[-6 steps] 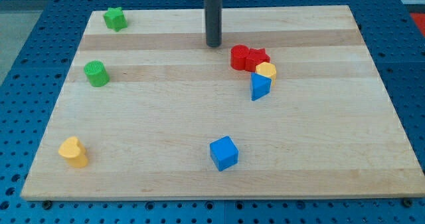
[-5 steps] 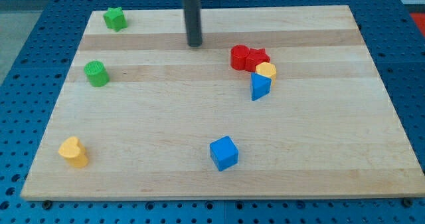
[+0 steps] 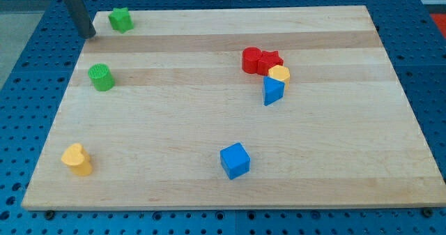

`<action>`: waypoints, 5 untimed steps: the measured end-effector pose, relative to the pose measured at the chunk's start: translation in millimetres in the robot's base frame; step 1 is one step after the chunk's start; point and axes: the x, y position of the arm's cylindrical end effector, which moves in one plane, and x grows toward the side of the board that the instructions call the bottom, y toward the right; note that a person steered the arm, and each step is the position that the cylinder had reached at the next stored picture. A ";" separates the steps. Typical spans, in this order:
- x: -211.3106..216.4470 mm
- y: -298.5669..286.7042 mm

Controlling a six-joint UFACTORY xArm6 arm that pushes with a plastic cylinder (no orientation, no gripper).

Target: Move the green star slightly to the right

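The green star sits at the board's top left corner. My tip is just to the view's left of the star and slightly lower, at the board's left edge, a short gap away and not touching it. The rod rises from the tip toward the view's top left.
A green cylinder stands below the star. A red cylinder, red star, small yellow block and blue wedge cluster at the right. A blue cube and a yellow block lie near the bottom.
My tip has swept from the board's top middle leftward, past the green star, to the left edge. No block has moved.
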 end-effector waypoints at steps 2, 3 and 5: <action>-35.6 17.4; -37.5 46.0; -37.3 103.7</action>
